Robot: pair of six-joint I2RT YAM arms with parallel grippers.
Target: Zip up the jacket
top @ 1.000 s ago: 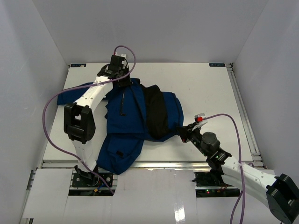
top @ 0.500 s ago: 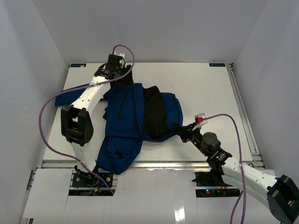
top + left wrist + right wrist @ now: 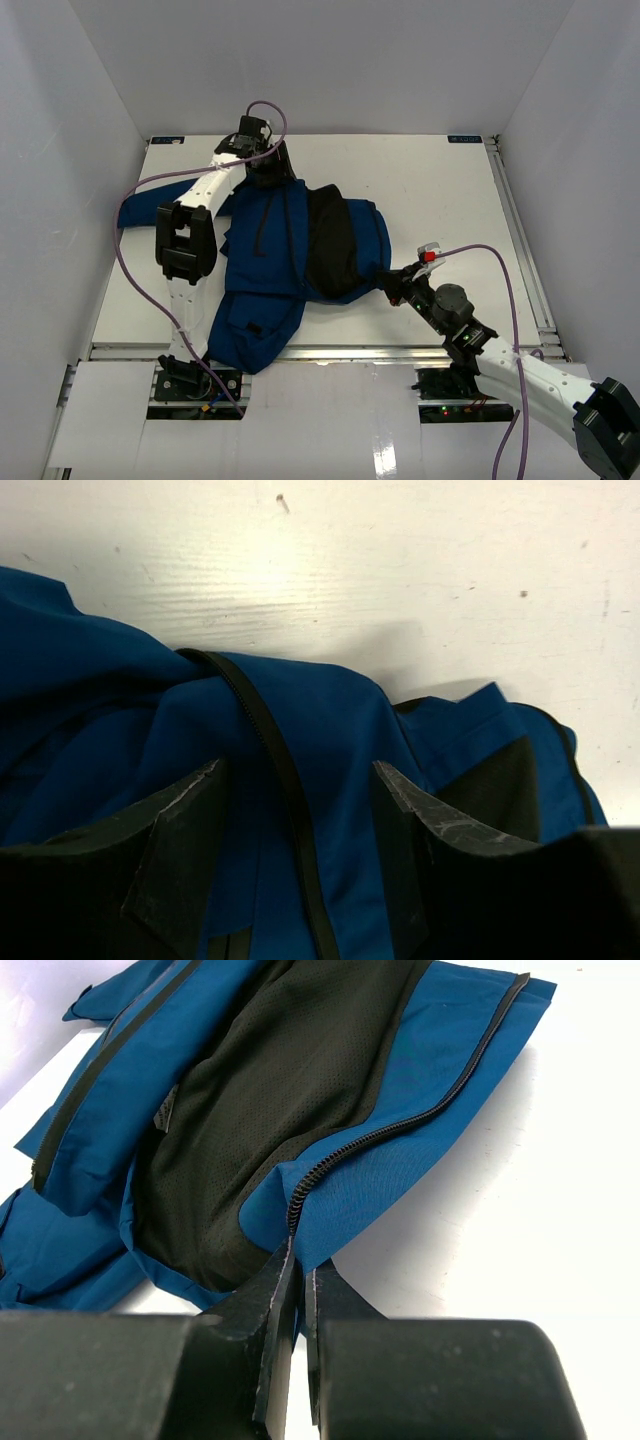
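Note:
The royal-blue jacket (image 3: 265, 255) lies crumpled on the white table (image 3: 440, 200), with its black lining (image 3: 332, 240) turned up in the middle. My left gripper (image 3: 268, 172) hovers over the jacket's far top edge. In the left wrist view this gripper (image 3: 297, 772) is open, and a black zipper strip (image 3: 285, 780) on blue fabric runs between its fingers without being pinched. My right gripper (image 3: 393, 284) is at the jacket's near right corner. In the right wrist view it (image 3: 303, 1260) is shut on the jacket's (image 3: 420, 1150) edge, where the zipper teeth (image 3: 400, 1125) end.
One sleeve (image 3: 150, 205) stretches toward the left wall. A pocketed flap (image 3: 250, 325) hangs near the table's front edge. A metal rail (image 3: 520, 230) runs along the right side. Purple cables (image 3: 130, 280) loop from both arms.
My left gripper has opened and let go of the jacket's top edge, and its arm has shifted slightly. The right gripper stays shut on the corner.

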